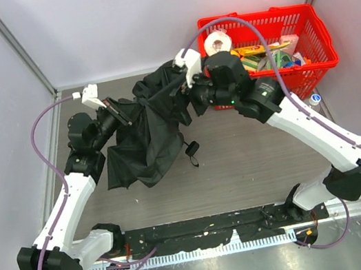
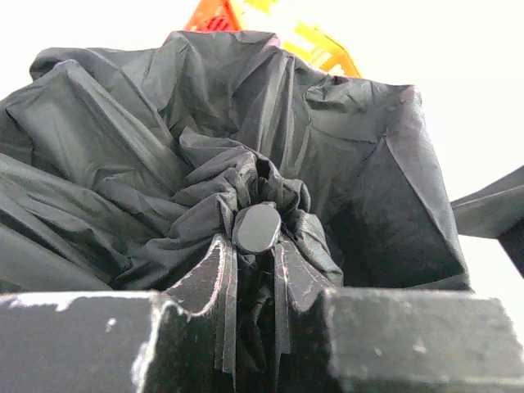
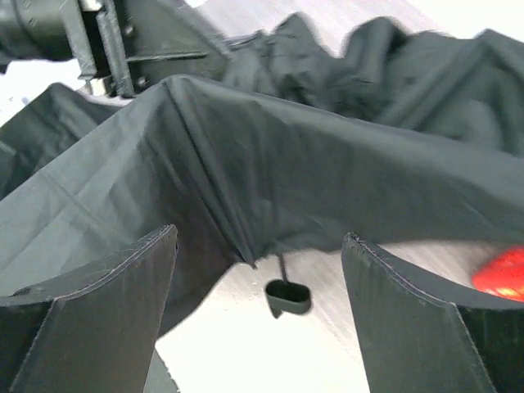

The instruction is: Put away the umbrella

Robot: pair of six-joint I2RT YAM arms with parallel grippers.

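A black fabric compact umbrella (image 1: 143, 141) hangs crumpled from the left fingers above the grey-brown bench (image 1: 254, 157), to the left of the red plastic basket (image 1: 313, 31) that stands in the far right corner. Its canopy spreads in rumpled folds from just beside the basket's left wall out towards the left arm.

The left fingers (image 2: 82, 344) are clenched on the umbrella at its far-from-basket side. In the left wrist view the gathered cloth is pinched between them, and the small oval black top cap (image 2: 257, 227) sits just above the pinch. Orange and yellow of the basket side show beyond the cloth.

The right fingers (image 3: 90, 319) are at the basket end of the canopy and stand released, spread wide with bare bench showing between them. A taut edge of the canopy runs across just beyond their tips; whether they touch it cannot be told.

The umbrella's small black handle on its thin shaft (image 1: 192, 150) hangs from the canopy edge in the air above the bench on the near-left side of the basket.

The basket holds a white tape roll (image 1: 218, 42) and a jumble of yellow and green packets (image 1: 261, 58).
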